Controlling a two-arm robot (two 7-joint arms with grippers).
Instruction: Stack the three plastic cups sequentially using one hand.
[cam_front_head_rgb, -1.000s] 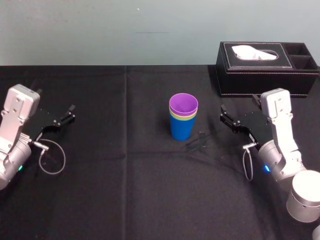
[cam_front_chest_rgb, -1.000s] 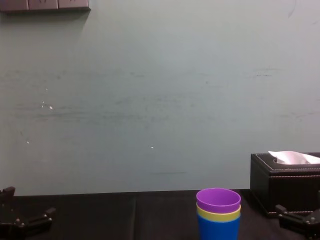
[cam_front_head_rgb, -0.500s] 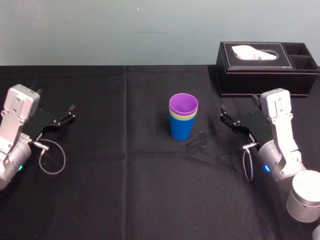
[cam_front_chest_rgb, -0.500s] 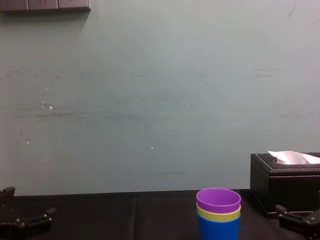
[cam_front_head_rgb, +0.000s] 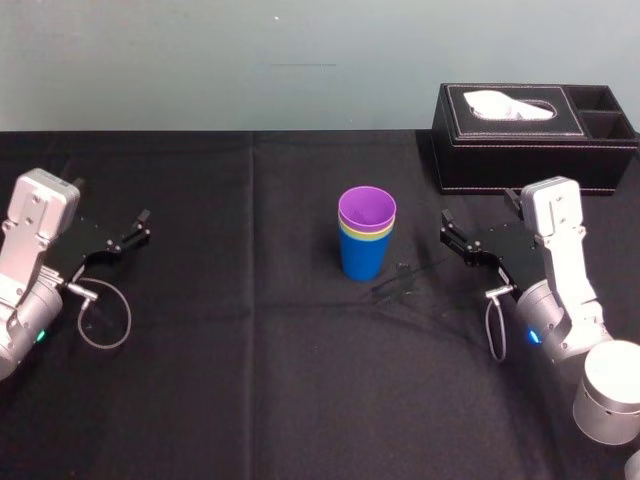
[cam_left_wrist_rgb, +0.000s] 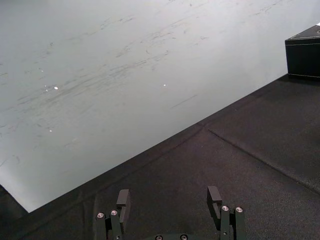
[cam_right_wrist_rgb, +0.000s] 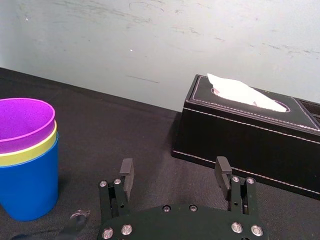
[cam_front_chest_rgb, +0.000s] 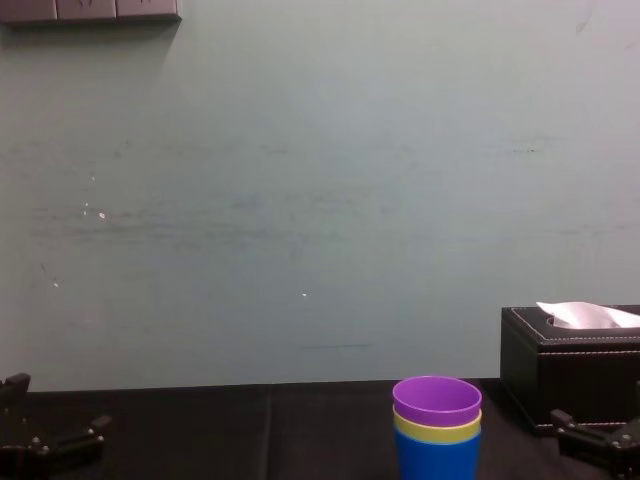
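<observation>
- Stillness over the last second: cups and both arms sit exactly where they were a moment earlier, nothing lifted or shifted.
- Purple tapered plastic cup sits nested in the yellow-green plastic cup, itself nested in the blue plastic cup. The stack stands upright on the black cloth-covered tabletop at the centre of the head view.
- With all three nested, the stacking looks finished, and the lack of motion suggests a completed job rather than a pause mid-step.
- Right tool, black with two flat jaws, sits at the right of the frame, jaws spread wide and empty. It points toward the back wall and stays well apart from the stack; its wrist view shows the cups beyond the fingers, not between them.
- Left tool is parked at the left edge of the frame, jaws likewise wide open and gripping nothing, farther from the cups.
- Black stitched tissue box stands at upper right, behind the right tool.
</observation>
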